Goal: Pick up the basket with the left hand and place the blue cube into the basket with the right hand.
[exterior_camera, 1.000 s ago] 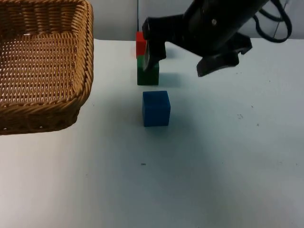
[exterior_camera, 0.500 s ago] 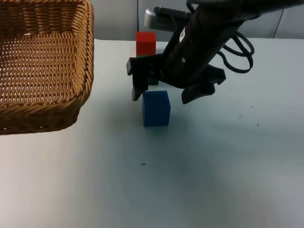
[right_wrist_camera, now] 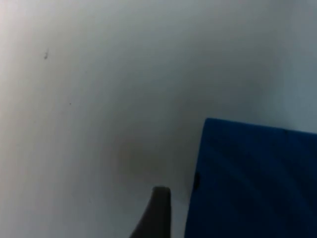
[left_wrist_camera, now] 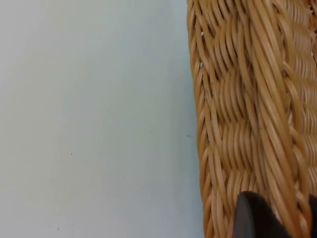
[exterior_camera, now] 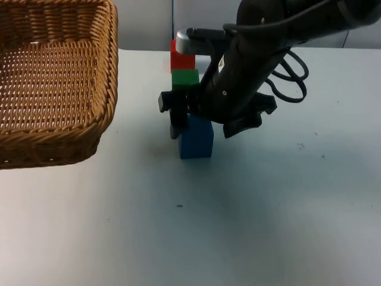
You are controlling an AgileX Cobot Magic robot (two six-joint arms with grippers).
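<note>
Right end effector (exterior_camera: 199,125): spread open, straddling the blue cube (exterior_camera: 197,142) on the table (exterior_camera: 268,208).
Left end effector (left_wrist_camera: 275,218): clenched on basket (exterior_camera: 53,83) rim.

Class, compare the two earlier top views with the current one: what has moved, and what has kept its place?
The right gripper swung in from behind the cubes and came down until its fingers straddle the blue cube, open and not yet closed on it. The blue cube, green cube, red cube and the basket in the left gripper stayed put.
</note>
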